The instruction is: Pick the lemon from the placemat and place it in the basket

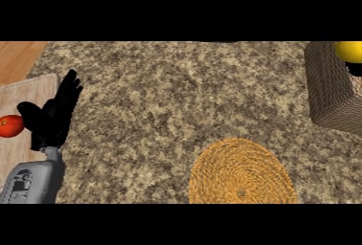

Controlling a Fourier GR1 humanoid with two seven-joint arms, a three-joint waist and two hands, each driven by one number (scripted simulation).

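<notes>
Lemon [349, 51]: smooth, glossy yellow sphere, partly cut off by the view's right edge. Held by the black right hand at the top of the basket [331, 93], within its outline, with part of that hand directly beneath. Well apart from the placemat [242, 173].

Basket: brown, finely woven, boxy with rounded corners. Standing on the counter [176, 91] at upper right and running out of view on the right side.

Placemat: round, of orange-yellow fibre coiled in concentric rings. Lying flat on the counter at lower centre.

Counter: speckled stone surface, mottled in grey, tan and dark flecks.

Left hand [51, 119]: black, matte, at the view's left side. Resting with fingers straight and pointing up, thumb spread out to the left. Fully open, holding nothing. Carried on a grey forearm [32, 179] entering from the lower edge.

Red fruit [10, 126]: small, round, shiny, cut off by the left edge. Lying on a pale wood-grain board [28, 93], just beside the thumb; contact with it cannot be told.

Orange-brown wood surface [17, 55]: smooth, straight-grained, at the upper left corner beyond the counter's edge
</notes>
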